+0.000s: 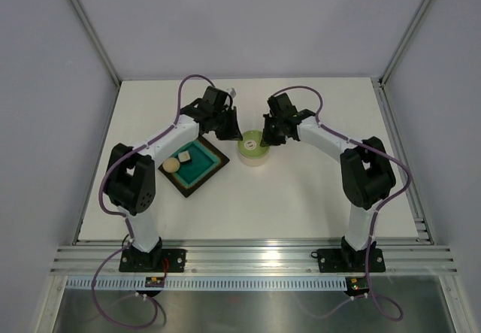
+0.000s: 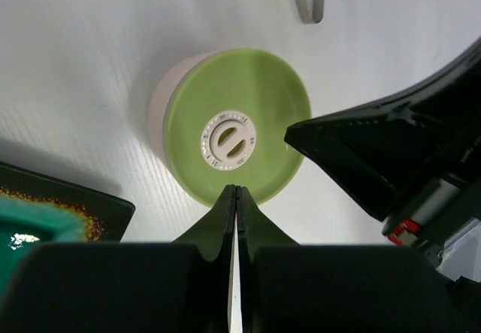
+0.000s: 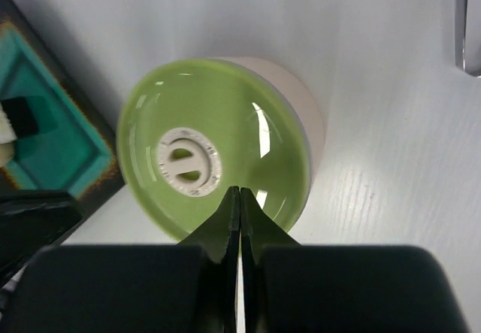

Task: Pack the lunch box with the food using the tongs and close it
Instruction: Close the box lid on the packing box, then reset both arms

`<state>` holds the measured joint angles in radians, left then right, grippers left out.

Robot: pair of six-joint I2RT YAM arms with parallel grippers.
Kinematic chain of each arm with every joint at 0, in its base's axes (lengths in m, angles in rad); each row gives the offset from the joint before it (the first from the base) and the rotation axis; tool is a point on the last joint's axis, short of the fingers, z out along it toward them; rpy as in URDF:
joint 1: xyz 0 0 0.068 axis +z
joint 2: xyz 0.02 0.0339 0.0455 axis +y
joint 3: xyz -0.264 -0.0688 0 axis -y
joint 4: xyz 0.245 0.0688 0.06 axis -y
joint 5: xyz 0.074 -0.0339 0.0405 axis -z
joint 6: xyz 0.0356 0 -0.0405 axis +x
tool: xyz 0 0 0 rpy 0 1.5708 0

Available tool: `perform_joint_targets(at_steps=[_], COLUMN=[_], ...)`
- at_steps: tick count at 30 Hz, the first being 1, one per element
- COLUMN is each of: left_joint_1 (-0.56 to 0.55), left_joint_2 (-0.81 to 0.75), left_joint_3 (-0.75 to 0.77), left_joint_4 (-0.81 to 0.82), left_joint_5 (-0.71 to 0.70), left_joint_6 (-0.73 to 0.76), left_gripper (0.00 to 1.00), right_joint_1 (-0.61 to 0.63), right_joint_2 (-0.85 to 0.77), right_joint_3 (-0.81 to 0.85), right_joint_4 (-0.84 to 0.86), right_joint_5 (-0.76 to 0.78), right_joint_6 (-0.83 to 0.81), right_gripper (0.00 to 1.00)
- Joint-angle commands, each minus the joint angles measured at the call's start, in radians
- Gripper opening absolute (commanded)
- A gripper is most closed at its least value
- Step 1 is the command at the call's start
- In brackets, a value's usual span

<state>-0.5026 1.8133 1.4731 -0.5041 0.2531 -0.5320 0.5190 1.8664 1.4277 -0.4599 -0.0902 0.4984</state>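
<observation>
Tongs [image 2: 311, 19] – perhaps – beyond lidded lunch box [image 2: 237, 122], wrist views only

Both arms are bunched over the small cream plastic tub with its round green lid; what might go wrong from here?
1. A beige dough ball and a pale cube lie in the dark square tray, yet the round light-green lid already covers the small cream plastic tub: packing may end incomplete.
2. The shut left gripper and shut right gripper both sit at the lid's rim, close together; they might collide, or an off-centre push might tip the tub.
</observation>
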Motion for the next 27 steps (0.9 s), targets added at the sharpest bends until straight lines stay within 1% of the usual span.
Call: perform_joint_targets(at_steps=[1, 4, 8, 9, 11, 12, 13, 14, 15, 16, 17, 18, 19, 20, 21, 22, 24, 27], left_joint_1=[-0.002, -0.002, -0.001, -0.001, -0.002, -0.001, -0.002, -0.001, -0.002, -0.001, -0.001, -0.001, 0.001, 0.001, 0.001, 0.001, 0.004, 0.004], left_joint_2=[-0.049, -0.081, -0.181, -0.201, -0.261, -0.282, -0.304, -0.328, -0.380, -0.405, -0.428, -0.471, -0.491, -0.509, -0.525, -0.552, -0.574, -0.603], left_joint_3=[-0.062, -0.082, -0.089, -0.094, -0.099, -0.108, -0.117, -0.128, -0.141, -0.157, -0.161, -0.165, -0.166, -0.165, -0.162, -0.155, -0.129, -0.082], left_joint_4=[0.047, 0.024, -0.025, -0.031, -0.051, -0.059, -0.065, -0.068, -0.068, -0.071, -0.077, -0.083, -0.099, -0.108, -0.120, -0.128, -0.162, -0.208], left_joint_5=[-0.011, -0.043, -0.084, -0.093, -0.107, -0.120, -0.130, -0.136, -0.144, -0.152, -0.159, -0.164, -0.181, -0.192, -0.208, -0.224, -0.285, -0.350], left_joint_6=[-0.006, 0.013, 0.036, 0.041, 0.052, 0.067, 0.078, 0.090, 0.101, 0.105, 0.112, 0.125, 0.133, 0.139, 0.150, 0.152, 0.153, 0.153], left_gripper=[0.00, 0.00, 0.00, 0.00, 0.00, 0.00, 0.00, 0.00, 0.06, 0.14, 0.24, 0.54, 0.69, 0.80, 0.87, 0.99, 0.99, 0.99], right_joint_1=[0.010, 0.012, 0.012, 0.012, 0.010, 0.010, 0.010, 0.010, 0.010, 0.009, 0.009, 0.009, 0.007, 0.009, 0.009, 0.009, 0.009, 0.009], right_joint_2=[0.037, -0.036, -0.168, -0.231, -0.285, -0.333, -0.354, -0.380, -0.424, -0.446, -0.466, -0.501, -0.519, -0.538, -0.576, -0.596, -0.660, -0.742], right_joint_3=[-0.026, -0.046, -0.003, 0.000, 0.011, 0.011, 0.011, 0.001, -0.006, -0.013, -0.032, -0.041, -0.064, -0.079, -0.096, -0.116, -0.165, -0.205], right_joint_4=[0.006, 0.009, -0.046, -0.048, -0.069, -0.080, -0.089, -0.101, -0.111, -0.115, -0.134, -0.144, -0.163, -0.172, -0.178, -0.183, -0.213, -0.281], right_joint_5=[-0.005, 0.024, 0.084, 0.134, 0.191, 0.260, 0.298, 0.329, 0.390, 0.420, 0.447, 0.510, 0.547, 0.581, 0.645, 0.674, 0.743, 0.793], right_joint_6=[-0.023, -0.021, -0.043, -0.053, -0.070, -0.090, -0.096, -0.103, -0.112, -0.115, -0.118, -0.113, -0.107, -0.100, -0.087, -0.083, -0.055, -0.017], right_gripper=[0.00, 0.00, 0.00, 0.00, 0.02, 0.07, 0.17, 0.53, 0.68, 0.80, 0.91, 0.99, 1.00, 1.00, 1.00, 0.99, 0.99, 0.99])
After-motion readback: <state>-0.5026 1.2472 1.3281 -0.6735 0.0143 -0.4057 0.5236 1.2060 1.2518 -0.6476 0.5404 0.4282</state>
